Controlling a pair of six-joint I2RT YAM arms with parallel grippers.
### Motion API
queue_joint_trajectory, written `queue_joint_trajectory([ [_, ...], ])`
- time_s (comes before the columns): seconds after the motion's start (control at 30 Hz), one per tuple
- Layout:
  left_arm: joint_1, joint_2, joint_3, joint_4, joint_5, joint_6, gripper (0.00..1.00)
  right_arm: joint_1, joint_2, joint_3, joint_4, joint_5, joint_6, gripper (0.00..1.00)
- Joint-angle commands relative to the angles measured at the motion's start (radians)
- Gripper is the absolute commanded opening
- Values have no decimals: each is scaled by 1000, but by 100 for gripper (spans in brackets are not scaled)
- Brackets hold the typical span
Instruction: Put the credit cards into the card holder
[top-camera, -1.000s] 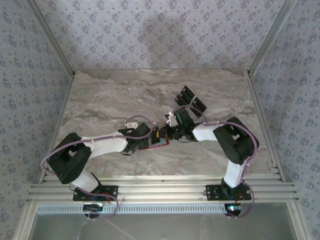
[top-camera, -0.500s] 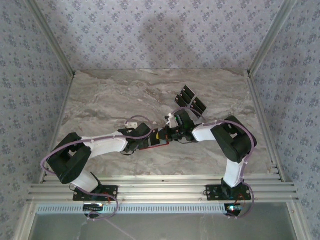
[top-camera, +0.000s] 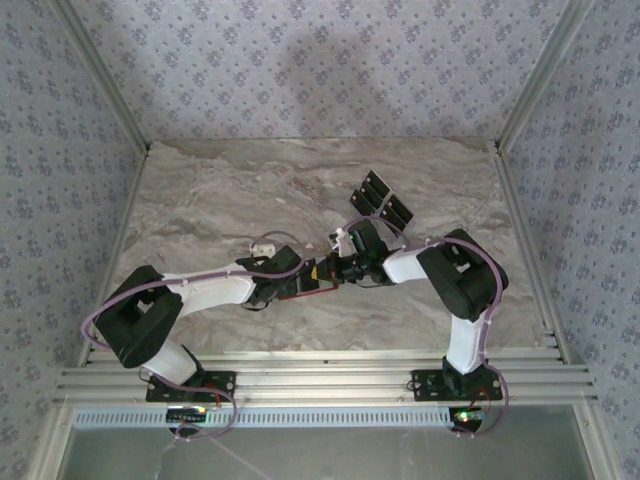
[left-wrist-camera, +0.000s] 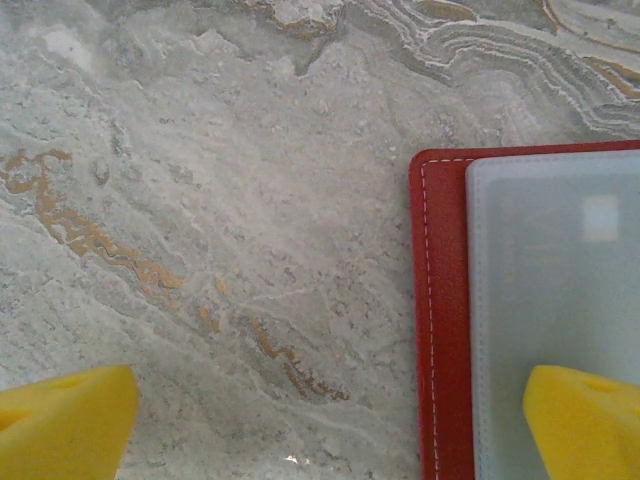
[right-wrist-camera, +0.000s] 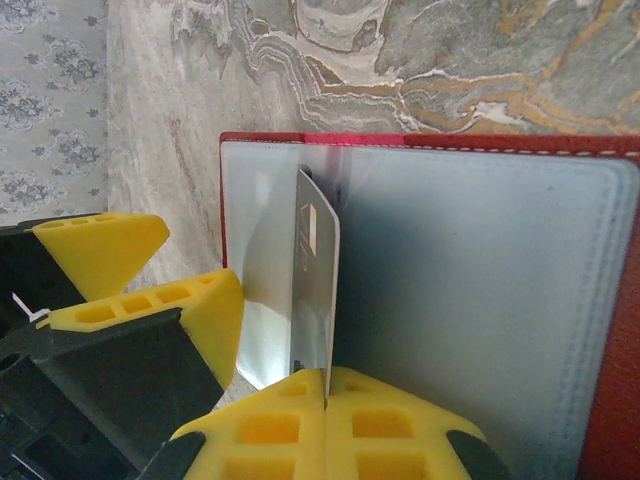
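The left tool (left-wrist-camera: 325, 430) gapes wide, one finger over the red wallet (left-wrist-camera: 440, 330), which lies open on the bench (left-wrist-camera: 200, 200). The right tool (right-wrist-camera: 325, 410) is clamped on a card (right-wrist-camera: 315, 290) standing at the pocket mouth. Tilted, the card could jam or drag the wallet. The tools crowd close; spare cards (top-camera: 380, 200) lie behind, well apart.

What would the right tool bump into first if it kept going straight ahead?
Probably the open card holder: the right tool, shut on a credit card, points at its grey inside, though depth is unclear.
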Motion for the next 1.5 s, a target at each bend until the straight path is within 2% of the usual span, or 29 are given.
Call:
queue_joint_trajectory([
  [0.0, -6, -11, -22, -56, -12, 0, 100, -1, 37, 1, -34, -1, 7, 0],
  [0.53, -7, -9, -19, -55, -11, 3, 100, -6, 84, 79, -160, -51, -33, 0],
  [1.03, -6, -16, -16, -53, -7, 3, 100, 25, 100, 136, -255, -23, -61, 0],
  [1.3, -6, -51, 4, -68, -12, 8, 100, 21, 28, 175, -379, 18, -88, 31],
  [1.47, 7, -73, 40, -90, -12, 26, 100, 21, -25, 223, -491, 68, -168, 40],
])
